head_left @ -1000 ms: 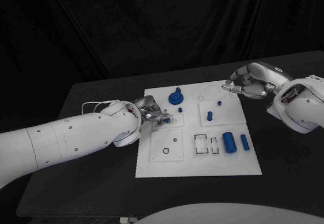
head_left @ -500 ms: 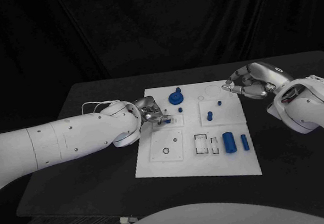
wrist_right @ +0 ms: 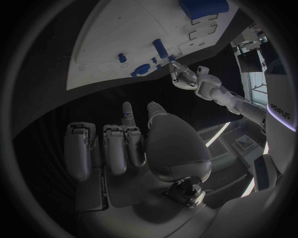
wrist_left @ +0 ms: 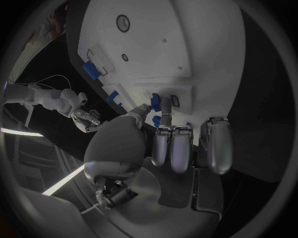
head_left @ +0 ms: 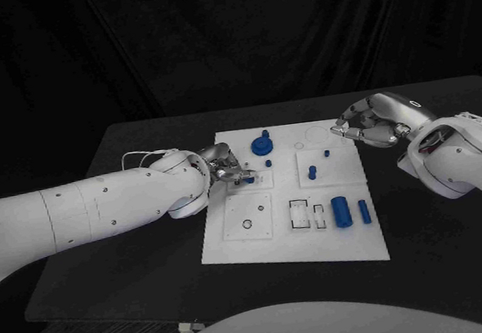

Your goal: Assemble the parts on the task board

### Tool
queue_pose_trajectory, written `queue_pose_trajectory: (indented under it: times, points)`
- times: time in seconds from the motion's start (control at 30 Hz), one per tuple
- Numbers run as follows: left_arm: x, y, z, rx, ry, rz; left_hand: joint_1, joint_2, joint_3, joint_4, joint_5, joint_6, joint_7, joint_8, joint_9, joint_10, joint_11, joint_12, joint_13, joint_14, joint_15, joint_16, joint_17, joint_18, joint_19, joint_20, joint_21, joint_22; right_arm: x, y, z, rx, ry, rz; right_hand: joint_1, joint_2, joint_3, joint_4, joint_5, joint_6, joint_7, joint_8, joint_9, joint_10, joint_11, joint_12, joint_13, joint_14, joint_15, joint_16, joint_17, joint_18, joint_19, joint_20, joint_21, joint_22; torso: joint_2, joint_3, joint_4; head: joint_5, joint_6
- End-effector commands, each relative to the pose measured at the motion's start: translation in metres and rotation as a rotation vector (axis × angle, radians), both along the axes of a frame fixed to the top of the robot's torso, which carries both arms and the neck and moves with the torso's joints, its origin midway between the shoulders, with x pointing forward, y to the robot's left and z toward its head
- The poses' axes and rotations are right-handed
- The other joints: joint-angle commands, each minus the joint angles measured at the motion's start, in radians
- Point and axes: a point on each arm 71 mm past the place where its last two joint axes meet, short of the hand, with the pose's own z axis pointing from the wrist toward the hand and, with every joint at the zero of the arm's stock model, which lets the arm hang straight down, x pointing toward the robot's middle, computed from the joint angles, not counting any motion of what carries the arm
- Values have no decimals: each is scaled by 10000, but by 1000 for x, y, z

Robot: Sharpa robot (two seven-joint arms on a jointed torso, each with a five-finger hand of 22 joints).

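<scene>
Assembly looks partly done: on the white board (head_left: 297,233) 2 blue cylinders (head_left: 342,211) lie near its right edge, pegs (head_left: 311,173) stand mid-board. Left hand (head_left: 225,168) pinches a small blue part (wrist_left: 156,101) at the left edge. Right hand (head_left: 367,128) hovers off the far right corner, fingers curled in, holding nothing.

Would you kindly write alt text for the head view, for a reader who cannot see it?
A white task board lies on a black table between two white robot arms. The left hand pinches a small blue part at the board's left edge, while the right hand hovers with curled fingers over its far right corner. Other blue parts sit on the board.
</scene>
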Motion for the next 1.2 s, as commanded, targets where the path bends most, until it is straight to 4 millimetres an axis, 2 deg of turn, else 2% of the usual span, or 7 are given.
queue_pose_trajectory:
  times: [0.03, 0.2, 0.4, 0.7, 0.8, 1.13, 1.2]
  points:
    - [-1, -3, 0, -93, -36, -271, -282, -82, -322, 252, -166, 0, -58, -17, 109, 1064, -9, 216, 2554, 1071, 5, -95, 2206, 83, 307, 68, -127, 2089, 0, -1, 0, 34, -76, -63, 163, 104, -14, -19, 190, 106, 31, -12, 149, 1076, 72, 200, 2649, 996, -16, 169, 2643, 54, 566, 34, -130, 2475, -1, 0, 0, -1, 0]
    - [-1, -5, 0, -183, -121, -369, -307, -52, -402, 332, -227, 50, -78, 35, 149, 1064, -20, 216, 2554, 1077, -3, -74, 2230, 79, 317, 63, -111, 2095, 0, -1, 0, 29, -70, -70, 165, 105, -13, -18, 195, 107, 32, -12, 149, 1076, 72, 200, 2649, 996, -16, 169, 2643, 53, 567, 34, -129, 2475, 1, 3, -2, 14, 0]
    - [-1, -7, 1, -297, -241, -469, -224, -14, -580, 428, -236, 219, -168, 332, 391, 1064, -92, 216, 2554, 1090, -56, -31, 2279, 73, 340, 21, -79, 2108, 0, -1, -1, 21, -59, -70, 165, 105, -13, -18, 195, 107, 32, -12, 149, 1076, 72, 200, 2649, 996, -16, 169, 2643, 53, 567, 34, -129, 2475, -4, 0, -4, 26, 0]
    - [0, -8, 1, -300, -269, -462, -98, 91, -1104, 777, -261, 129, -311, 1154, 1444, 1064, -215, 216, 2554, 1092, -158, -27, 2282, 65, 366, -81, -62, 2119, 0, -1, -1, 14, -51, -73, 170, 111, -10, -16, 202, 109, 34, -13, 149, 1076, 74, 200, 2649, 996, -15, 169, 2643, 51, 571, 35, -121, 2478, -3, 1, 0, 13, 0]
    - [1, -8, 1, -303, -292, -442, -41, 123, -1216, 842, -258, 36, -325, 1329, 1725, 1064, -227, 216, 2554, 1093, -169, -24, 2286, 65, 368, -92, -65, 2119, 0, -1, -1, 10, -51, -79, 170, 111, -10, -16, 202, 109, 34, -13, 149, 1076, 74, 200, 2649, 996, -15, 169, 2643, 51, 571, 35, -121, 2478, -3, 0, 1, 18, 0]
    - [2, -7, 0, -207, -225, -353, 33, 173, -1297, 884, -226, -41, -340, 1482, 1978, 1064, -238, 216, 2554, 1092, -178, -26, 2284, 62, 374, -102, -56, 2123, 0, -2, -1, 7, -61, -96, 170, 111, -10, -16, 202, 109, 34, -13, 149, 1076, 74, 200, 2649, 996, -15, 169, 2643, 51, 571, 35, -121, 2478, -2, 3, 0, -2, 0]
    - [2, -6, 0, -201, -239, -308, 116, 205, -1391, 908, -184, -110, -368, 1733, 2365, 1064, -258, 216, 2554, 1095, -196, -13, 2297, 63, 375, -116, -61, 2122, 0, -2, -1, 9, -64, -97, 173, 117, -9, -14, 207, 111, 35, -15, 149, 1076, 75, 200, 2649, 996, -14, 169, 2643, 51, 572, 35, -121, 2478, -7, 1, -2, 2, 0]
